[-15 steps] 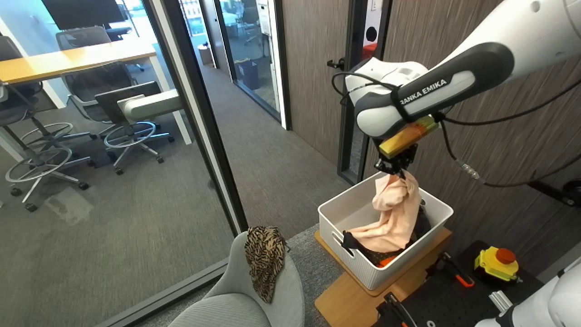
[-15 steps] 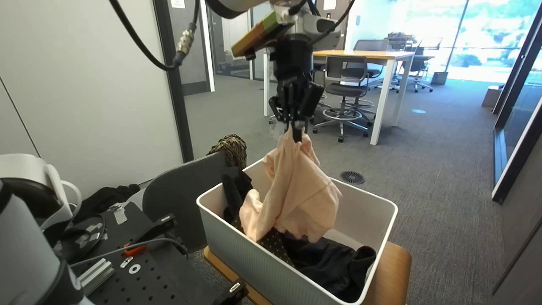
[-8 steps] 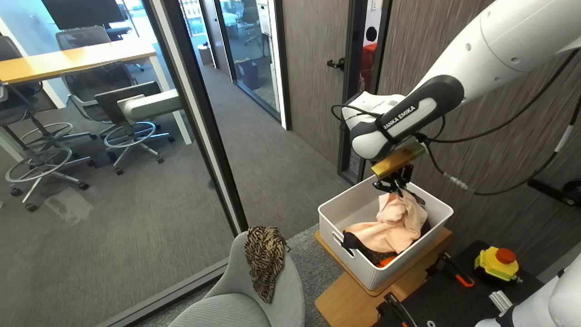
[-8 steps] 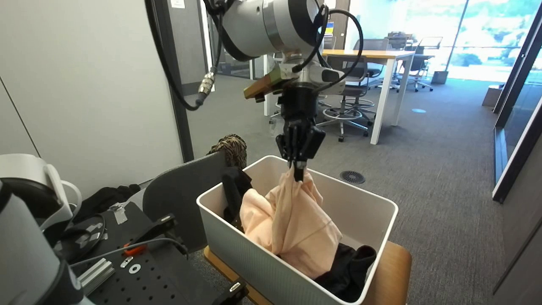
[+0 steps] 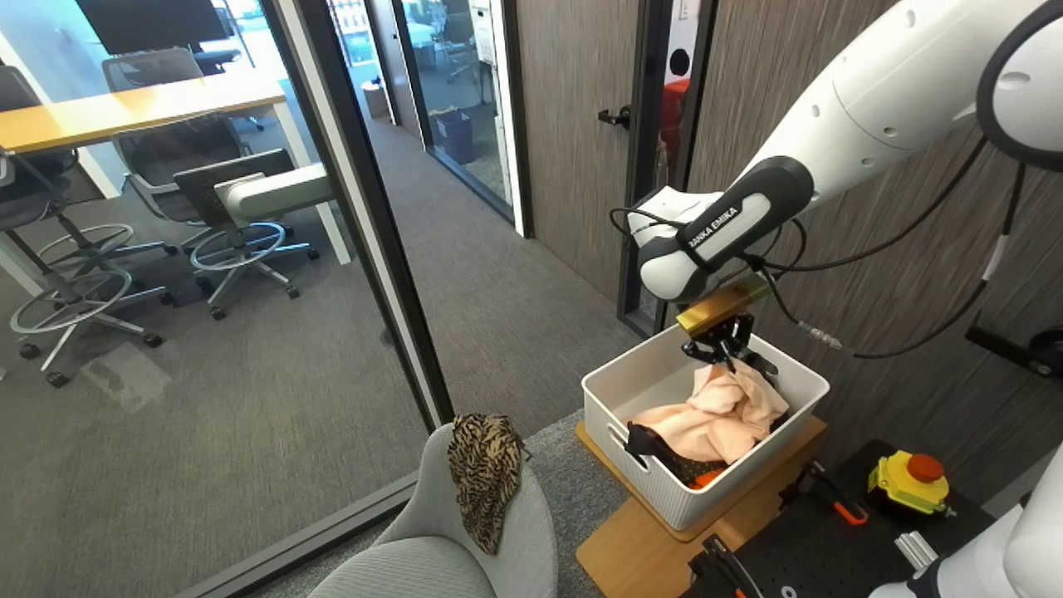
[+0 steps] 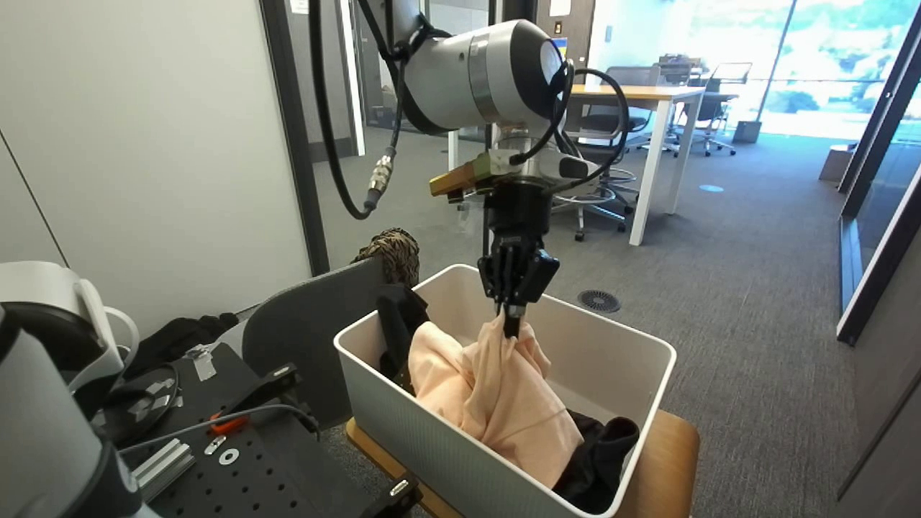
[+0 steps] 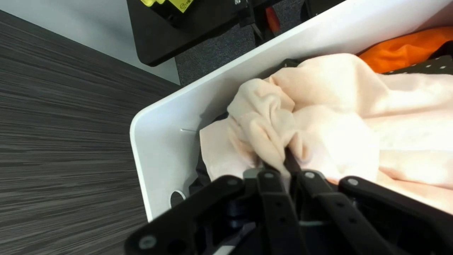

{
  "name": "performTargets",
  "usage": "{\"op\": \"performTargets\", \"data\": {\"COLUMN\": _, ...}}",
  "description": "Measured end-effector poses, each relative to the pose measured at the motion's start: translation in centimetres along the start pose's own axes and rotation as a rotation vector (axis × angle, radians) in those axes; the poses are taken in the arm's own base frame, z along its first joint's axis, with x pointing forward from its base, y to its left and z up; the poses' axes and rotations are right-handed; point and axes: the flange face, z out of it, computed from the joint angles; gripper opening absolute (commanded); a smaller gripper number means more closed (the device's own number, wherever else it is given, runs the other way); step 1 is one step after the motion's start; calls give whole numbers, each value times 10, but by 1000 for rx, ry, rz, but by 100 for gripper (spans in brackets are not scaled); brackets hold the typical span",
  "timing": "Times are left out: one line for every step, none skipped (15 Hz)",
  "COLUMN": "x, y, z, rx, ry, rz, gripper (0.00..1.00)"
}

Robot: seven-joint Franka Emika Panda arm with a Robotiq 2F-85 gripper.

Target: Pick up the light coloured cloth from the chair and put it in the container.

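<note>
The white rectangular plastic bin (image 6: 421, 450) holds rumpled black fabric (image 6: 597, 466), a dark light-dotted fabric (image 7: 433, 66) and a bright orange fabric (image 7: 410, 49), with the plain pale peach cloth (image 6: 504, 414) lying over and beside them inside it. The peach cloth spreads in loose, rounded folds toward one end and gathers upward into a creased peak, where the black two-fingered robotic gripper (image 7: 279, 165) pinches it between its tips.

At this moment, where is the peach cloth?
In both exterior views, the peach cloth is right of the chair, inside the container, its top pinched by the end effector.
</note>
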Motion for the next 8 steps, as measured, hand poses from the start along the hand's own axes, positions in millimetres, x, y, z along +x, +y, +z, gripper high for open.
{"op": "performTargets", "data": {"x": 2, "y": -1, "z": 1, "rx": 5, "ry": -6, "rz": 4, "gripper": 8}}
{"op": "performTargets", "data": {"x": 3, "y": -1, "z": 2, "rx": 10, "ry": -10, "rz": 7, "gripper": 8}}
{"op": "performTargets", "data": {"x": 4, "y": -2, "z": 3, "rx": 13, "ry": -14, "rz": 10, "gripper": 8}}
{"op": "performTargets", "data": {"x": 6, "y": -2, "z": 4, "rx": 15, "ry": -16, "rz": 12, "gripper": 31}}
{"op": "performTargets", "data": {"x": 7, "y": -2, "z": 4, "rx": 20, "ry": -20, "rz": 15, "gripper": 34}}
{"op": "performTargets", "data": {"x": 7, "y": -2, "z": 4, "rx": 28, "ry": -25, "rz": 20, "gripper": 41}}
{"op": "performTargets", "data": {"x": 8, "y": -3, "z": 5, "rx": 37, "ry": -30, "rz": 25, "gripper": 48}}
{"op": "performTargets", "data": {"x": 8, "y": -3, "z": 5, "rx": 46, "ry": -35, "rz": 29, "gripper": 55}}
